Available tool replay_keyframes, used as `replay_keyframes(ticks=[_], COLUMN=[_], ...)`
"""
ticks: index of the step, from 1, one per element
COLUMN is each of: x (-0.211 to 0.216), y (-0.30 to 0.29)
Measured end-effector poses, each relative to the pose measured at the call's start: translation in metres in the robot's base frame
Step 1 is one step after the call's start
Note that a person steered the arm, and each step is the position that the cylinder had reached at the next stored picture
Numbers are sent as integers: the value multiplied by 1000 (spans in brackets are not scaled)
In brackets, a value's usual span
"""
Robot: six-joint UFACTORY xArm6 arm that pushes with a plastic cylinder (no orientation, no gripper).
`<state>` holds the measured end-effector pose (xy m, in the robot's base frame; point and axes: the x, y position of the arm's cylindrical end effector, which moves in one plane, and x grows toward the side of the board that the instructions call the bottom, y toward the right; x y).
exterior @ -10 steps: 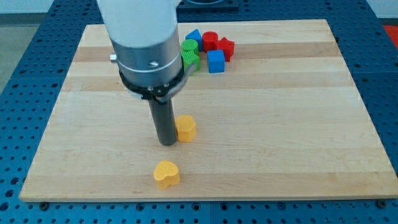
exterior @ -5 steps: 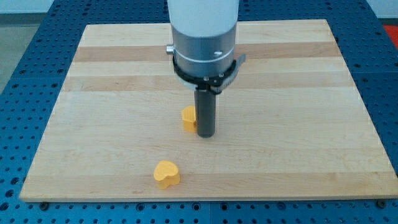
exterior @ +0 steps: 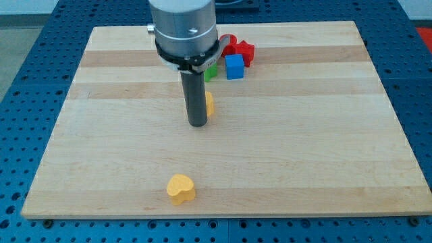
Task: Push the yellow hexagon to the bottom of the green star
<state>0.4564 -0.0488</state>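
The yellow hexagon (exterior: 210, 104) lies near the board's middle, mostly hidden behind my rod. My tip (exterior: 197, 124) rests on the board just at the hexagon's lower left, touching or nearly touching it. The green star (exterior: 211, 71) shows only as a small green sliver above the hexagon, under the arm's body. The gap between hexagon and star is short.
A blue cube (exterior: 234, 67) and red blocks (exterior: 239, 49) sit right of the green star near the view's top. A yellow heart (exterior: 180, 189) lies near the board's bottom edge. The arm's body hides the blocks at the top centre.
The tip went from the hexagon's left to its right, then back to its lower left. The hexagon has slid up the board toward the green star.
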Motion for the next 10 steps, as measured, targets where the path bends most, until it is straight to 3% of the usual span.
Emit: replay_keyframes(ticks=[2,4,10], x=[7,-19,-42], y=[2,2,-6])
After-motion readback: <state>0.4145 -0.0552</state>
